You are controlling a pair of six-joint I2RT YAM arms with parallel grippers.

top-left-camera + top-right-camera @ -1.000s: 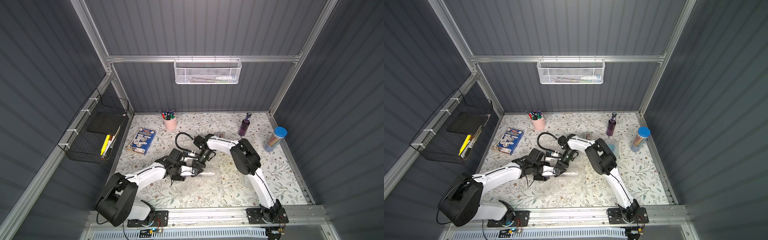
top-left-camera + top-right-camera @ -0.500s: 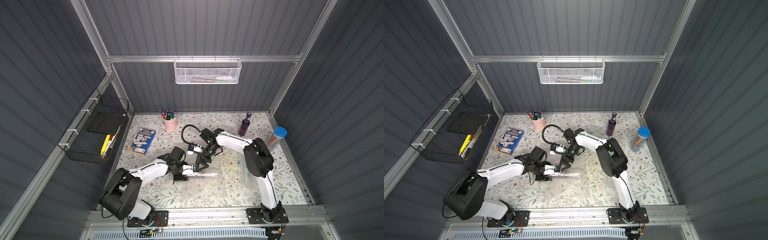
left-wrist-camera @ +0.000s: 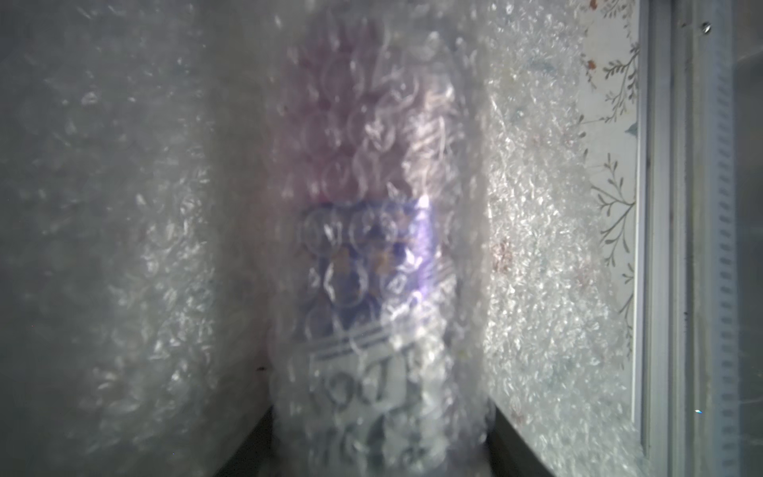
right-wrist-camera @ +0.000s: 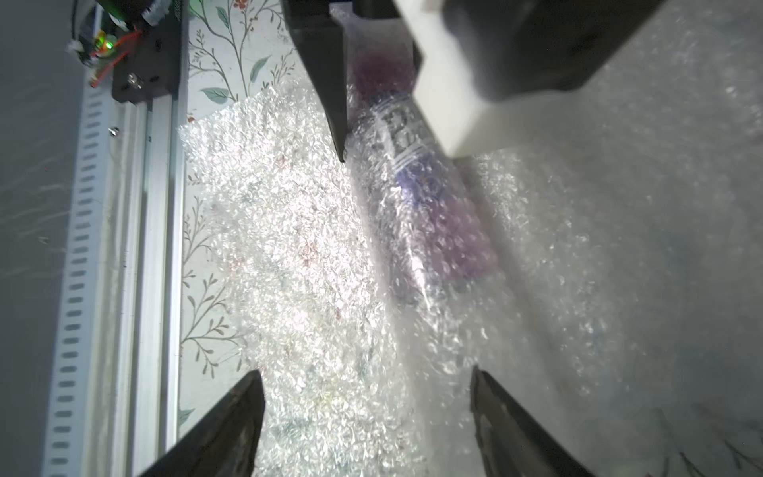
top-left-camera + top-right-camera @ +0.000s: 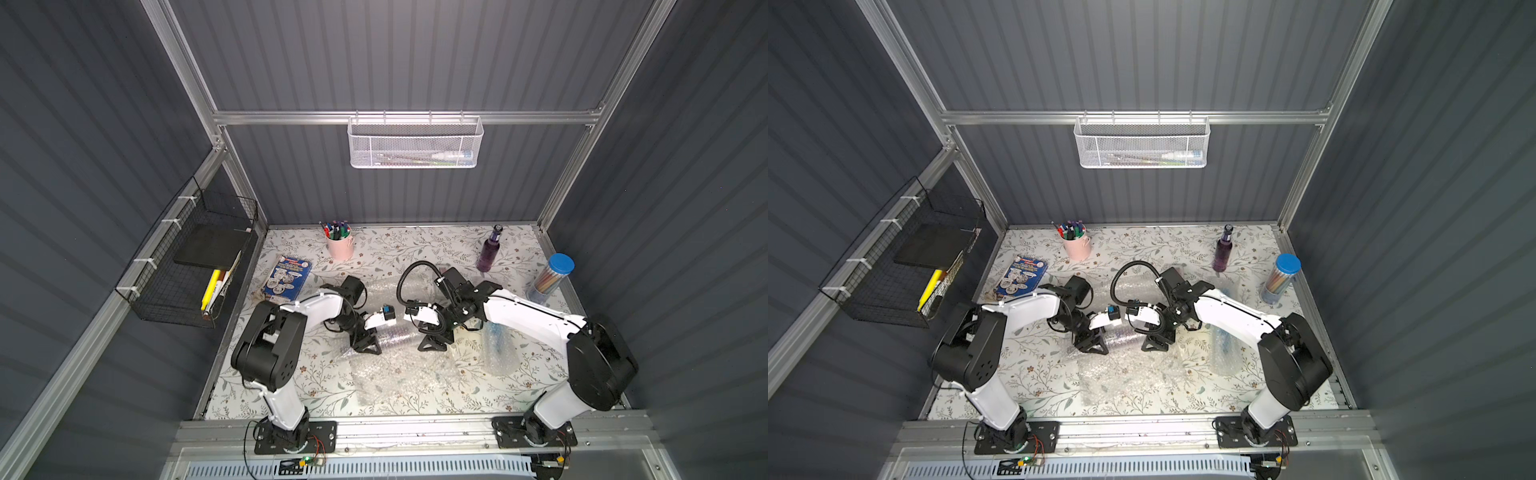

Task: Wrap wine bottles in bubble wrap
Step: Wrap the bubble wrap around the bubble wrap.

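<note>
Lying on its side near the centre of the table (image 5: 291, 374), the purple bottle (image 5: 395, 333) is wrapped in the middle of a bubble wrap sheet (image 5: 399, 376), whose free parts spread flat toward 6 and 12 o'clock. The left gripper (image 5: 365, 347) grasps the wrapped bottle at its 9 o'clock end; in the right wrist view one dark finger (image 4: 330, 82) presses the wrap against the bottle's side. The right gripper (image 5: 434, 345) stands at the bottle's 3 o'clock end, released, its fingers spread wide over the sheet with only wrap below them. Farther toward 3 o'clock, under the right arm, a blue bottle (image 5: 495, 332) lies rolled in a second sheet (image 5: 500, 361). A second purple bottle (image 5: 488, 253) stands upright at 1 o'clock, a pencil tube (image 5: 550, 278) at 2 o'clock, a pink cup (image 5: 340, 247) of markers at 11 o'clock and a booklet (image 5: 286, 276) at 10 o'clock.
</note>
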